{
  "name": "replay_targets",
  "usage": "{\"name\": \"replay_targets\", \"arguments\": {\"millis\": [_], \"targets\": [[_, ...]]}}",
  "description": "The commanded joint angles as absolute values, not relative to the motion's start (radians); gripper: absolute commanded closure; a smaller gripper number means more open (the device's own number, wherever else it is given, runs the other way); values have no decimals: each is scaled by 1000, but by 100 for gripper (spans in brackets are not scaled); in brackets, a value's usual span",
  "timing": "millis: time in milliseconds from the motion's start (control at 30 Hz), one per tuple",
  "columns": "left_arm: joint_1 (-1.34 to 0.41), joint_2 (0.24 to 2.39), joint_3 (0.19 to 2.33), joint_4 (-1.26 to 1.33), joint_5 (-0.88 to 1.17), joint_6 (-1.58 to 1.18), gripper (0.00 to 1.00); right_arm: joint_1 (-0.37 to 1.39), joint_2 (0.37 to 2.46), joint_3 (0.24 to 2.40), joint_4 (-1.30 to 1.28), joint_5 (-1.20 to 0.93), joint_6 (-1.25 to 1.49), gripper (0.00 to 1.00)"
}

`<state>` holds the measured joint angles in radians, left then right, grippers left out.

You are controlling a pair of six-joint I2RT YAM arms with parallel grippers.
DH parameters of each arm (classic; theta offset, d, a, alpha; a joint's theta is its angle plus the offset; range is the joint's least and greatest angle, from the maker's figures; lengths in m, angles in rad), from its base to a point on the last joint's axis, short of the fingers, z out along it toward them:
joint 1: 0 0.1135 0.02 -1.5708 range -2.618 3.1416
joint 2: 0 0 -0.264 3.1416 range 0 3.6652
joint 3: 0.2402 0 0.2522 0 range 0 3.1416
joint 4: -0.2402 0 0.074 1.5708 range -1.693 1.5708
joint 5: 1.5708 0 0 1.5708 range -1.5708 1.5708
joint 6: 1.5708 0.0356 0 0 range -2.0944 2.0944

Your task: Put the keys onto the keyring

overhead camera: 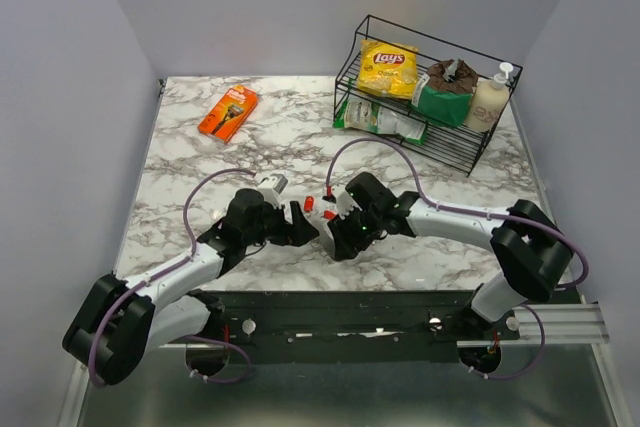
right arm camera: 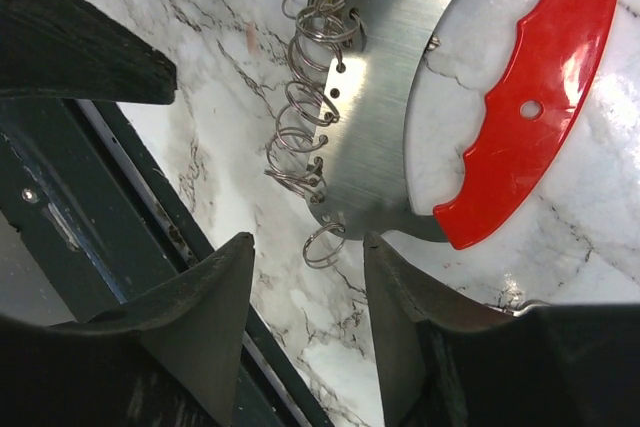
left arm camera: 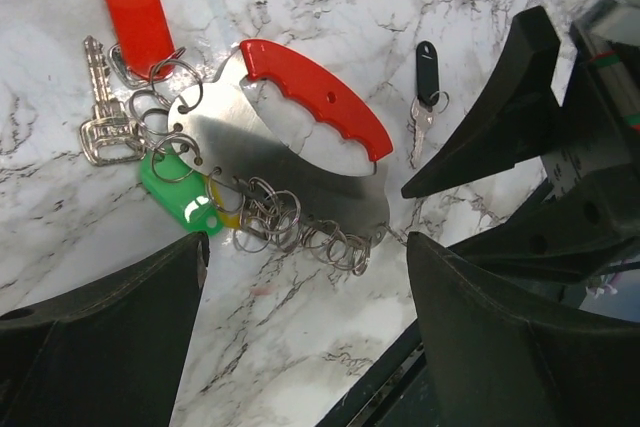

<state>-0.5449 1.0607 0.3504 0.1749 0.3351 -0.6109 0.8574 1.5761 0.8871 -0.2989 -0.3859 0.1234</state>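
**Both grippers crowding the keyring by the front edge**

The keyring (left arm camera: 290, 162) is lying flat on the marble table (overhead camera: 300, 137) between the two wrists. Its row of split rings (right arm camera: 305, 117) is facing the dark front rail (right arm camera: 130, 207). A red tag (left arm camera: 140, 12), a green tag (left arm camera: 180, 197) and a silver key (left arm camera: 100, 117) are already hanging at one end. One black-tagged key (left arm camera: 426, 62) is lying loose, apart from the plate and near a right finger.

- The left gripper (left arm camera: 305, 247) is hovering over the ringed edge, jaws spread wide and gripping nothing.
- The right gripper (right arm camera: 308, 247) is standing with its jaws parted. A single split ring is lying in the gap, unpinched as far as I can see.

**Risks**
- The rings are thin wire, so a closing pad is likely to skid off one or catch two at once.
- Any downward push on the plate's edge is liable to tip or slide it toward the rail, which is running just beside the rings.
- The two wrists are working nearly nose to nose, and a reach by either one risks knocking the other.
- The loose key is sitting where a right-arm sweep could flick it away.

**Room**
- The front side is tight.
- The marble is lying open beyond the keyring, toward the razor pack (overhead camera: 228, 112) and the wire basket (overhead camera: 440, 147), both well apart from the work.
- Dragging the plate that way looks like the safer direction.
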Motion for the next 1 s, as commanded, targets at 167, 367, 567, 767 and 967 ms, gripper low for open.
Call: {"name": "replay_targets", "arguments": {"millis": [167,367,567,767,967], "targets": [[-541,1092,391,276,451,-578,13,864,1624,857,-314,-376,133,50],[-541,1075,390,336,498,-578,15,864,1647,857,-304,-380,135,60],[-554,1063,371,397,552,-577,18,864,1637,857,-298,-393,127,84],[-606,1062,374,335,491,-529,22,864,1624,885,-304,-403,129,93],[-661,1023,370,267,393,-485,24,851,1608,925,-318,-443,149,95]]}}
